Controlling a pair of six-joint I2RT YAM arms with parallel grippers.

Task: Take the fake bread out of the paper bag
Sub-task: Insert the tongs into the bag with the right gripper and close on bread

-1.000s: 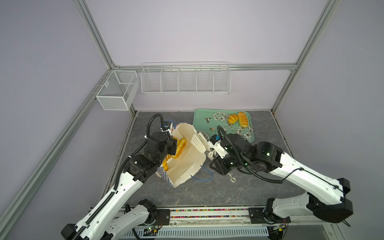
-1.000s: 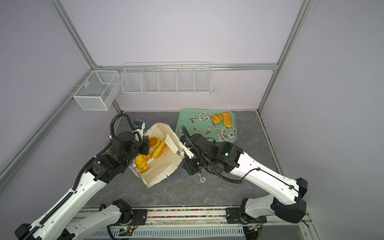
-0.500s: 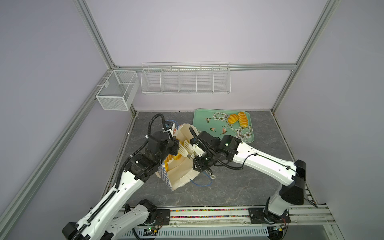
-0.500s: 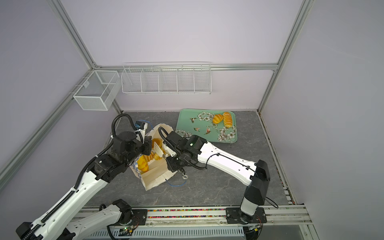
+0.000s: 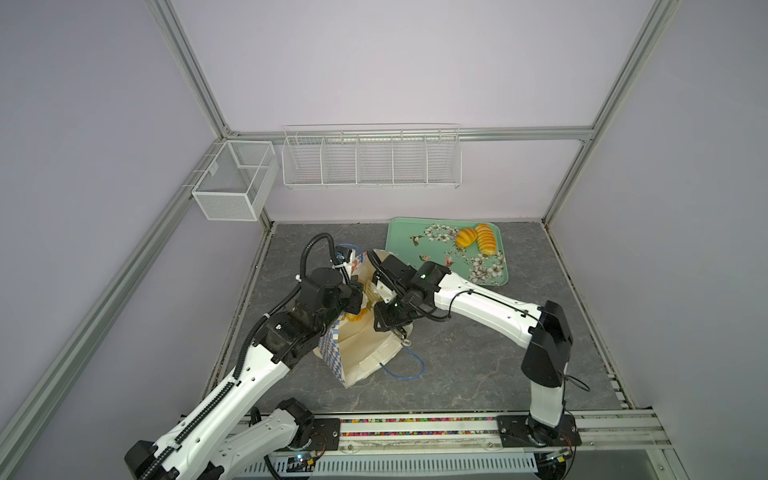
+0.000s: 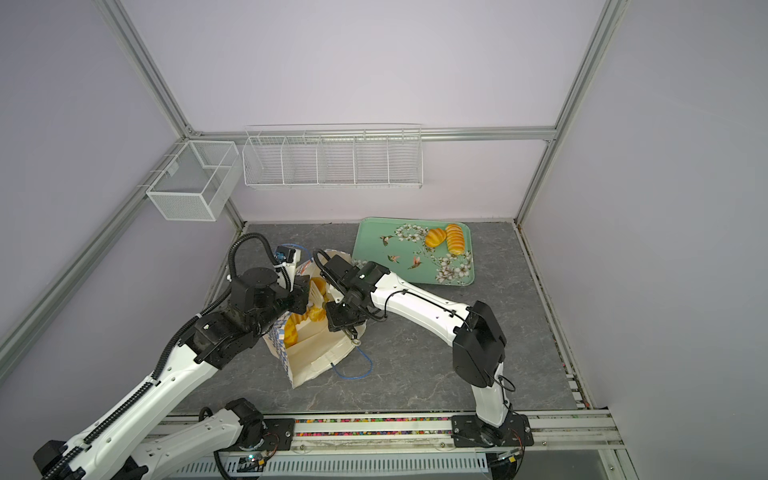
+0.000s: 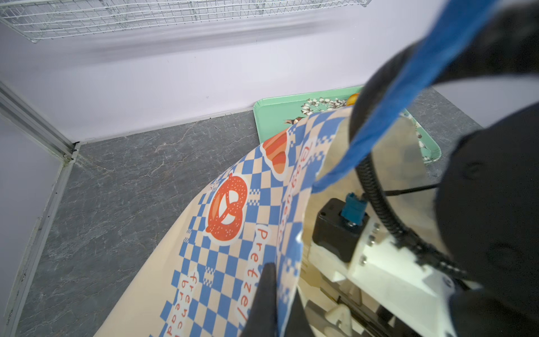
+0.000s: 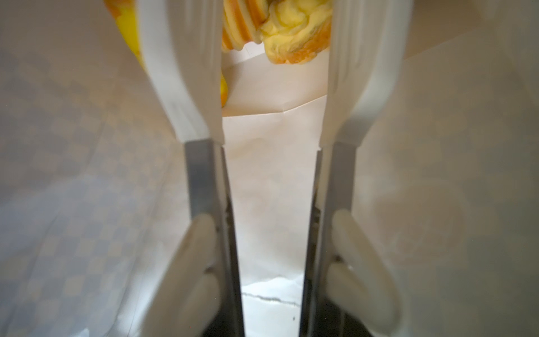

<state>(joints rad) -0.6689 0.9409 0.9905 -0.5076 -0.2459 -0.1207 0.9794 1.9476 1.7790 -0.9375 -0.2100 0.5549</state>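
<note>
The paper bag [image 5: 361, 353] [image 6: 316, 353], cream with blue checks, stands left of the table's middle, mouth up and tilted. My left gripper [image 5: 353, 299] [image 7: 281, 300] is shut on its printed rim [image 7: 233, 204]. My right gripper [image 5: 388, 322] [image 6: 340, 320] [image 8: 274, 262] is shut on the tongs [image 8: 201, 175] and reaches into the bag's mouth. The tongs' white tips [image 8: 186, 73] stand apart inside the bag, just short of the fake bread [image 8: 291, 32]. Golden pieces of it show in the bag [image 6: 296, 328] [image 5: 355, 316]. Two more breads [image 5: 466, 237] [image 6: 455, 239] lie on the green tray.
The green flowered tray [image 5: 407, 249] [image 6: 374, 249] lies at the back right, just behind the bag. A blue cord handle [image 5: 405, 370] trails onto the grey table in front of the bag. White wire baskets [image 5: 370, 160] hang on the back wall.
The right arm has swung left and pushed the tongs from outside the bag's mouth down into the bag. The bag has narrowed and stands more upright. The left gripper keeps hold of the rim.
</note>
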